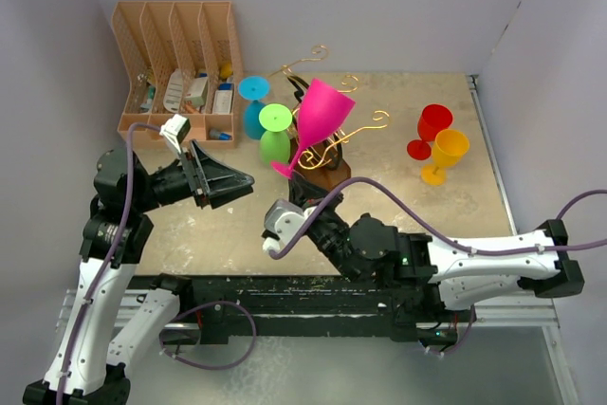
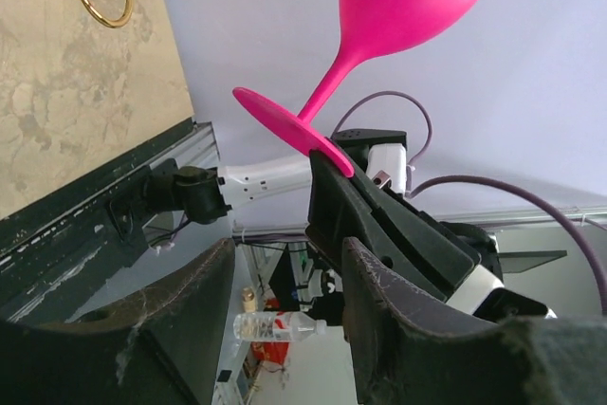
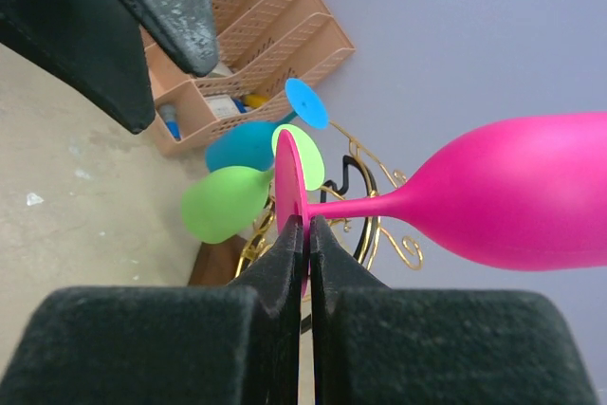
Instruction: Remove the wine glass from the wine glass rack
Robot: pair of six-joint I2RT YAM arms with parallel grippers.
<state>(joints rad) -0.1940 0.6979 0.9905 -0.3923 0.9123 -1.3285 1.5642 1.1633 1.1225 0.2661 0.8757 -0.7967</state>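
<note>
Two arms noted at near edge of beige worktop (image 1: 408,215): left arm (image 1: 142,187), right arm (image 1: 455,263). Spotted tan slotted organiser (image 1: 175,54) in far left corner. Found wine glass rack (image 1: 327,151) mid-worktop, just right of organiser, gold scrolls rising from dark base. Saw pink wine glass (image 1: 322,113) tilted above rack, bowl toward far wall, foot toward arms; couldn't tell whether any wire touched it. Counted four other glasses: green glass (image 1: 275,144) and blue glass (image 1: 252,119) close together just left of rack, feet up; red glass (image 1: 434,121) and yellow glass (image 1: 451,146) upright side by side, well right of rack. Clocked right jaws clamped flat on edge of pink foot. Logged left jaws apart, nothing between, just left of that foot.
</note>
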